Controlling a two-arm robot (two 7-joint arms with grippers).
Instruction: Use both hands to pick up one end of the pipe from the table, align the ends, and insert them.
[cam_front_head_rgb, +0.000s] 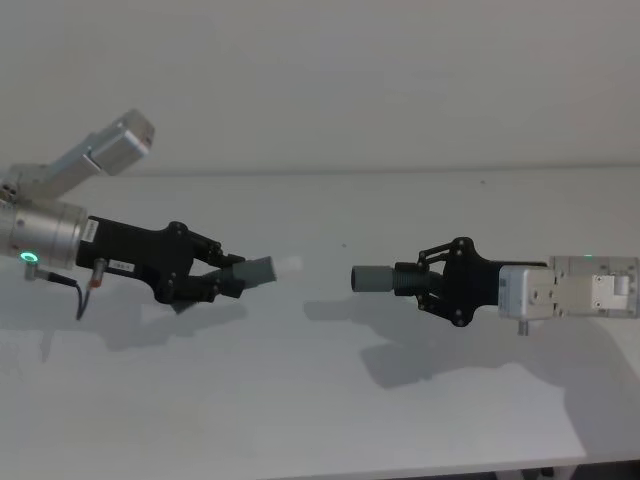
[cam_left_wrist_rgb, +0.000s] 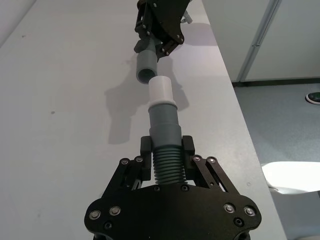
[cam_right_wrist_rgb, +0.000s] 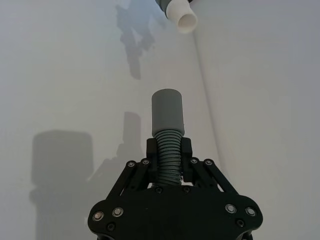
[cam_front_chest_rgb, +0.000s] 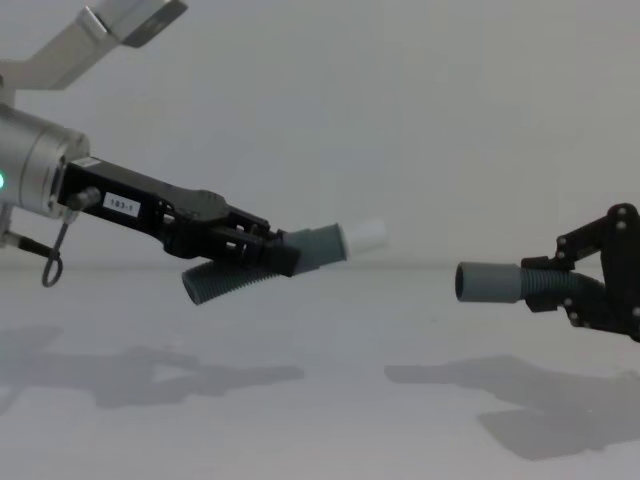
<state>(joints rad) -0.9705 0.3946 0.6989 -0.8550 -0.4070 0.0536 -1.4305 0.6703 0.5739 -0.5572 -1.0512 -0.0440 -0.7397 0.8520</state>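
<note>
**Ann:** Head view first. Are both bits of pipe off the table (cam_front_head_rgb: 300, 420)?

**Ben:** Yes. The left gripper (cam_front_head_rgb: 222, 281) is clamped on the ribbed part of the left hose piece (cam_front_head_rgb: 255, 272) and holds it up in the air. The right gripper (cam_front_head_rgb: 418, 280) is clamped on the right hose piece (cam_front_head_rgb: 385, 279), which is in the air too.

**Ann:** So the picking up is done?

**Ben:** I think so. But they are not joined. The white tip (cam_front_head_rgb: 289, 264) and the grey cuff (cam_front_chest_rgb: 487, 282) face each other with a gap between them.

**Ann:** Do they line up?

**Ben:** Not quite. In the chest view the left piece tips upward and its tip sits higher than the cuff's mouth. The right piece lies about level. So I think the lining up needs finishing, and then the push in is left to do.

**Ann:** What about the table?

**Ben:** It is plain white and flat, with soft arm shadows on it. A pale wall (cam_front_head_rgb: 350, 80) stands behind. The left wrist view shows the table's edge and a grey floor (cam_left_wrist_rgb: 290, 130) beside it.
</note>
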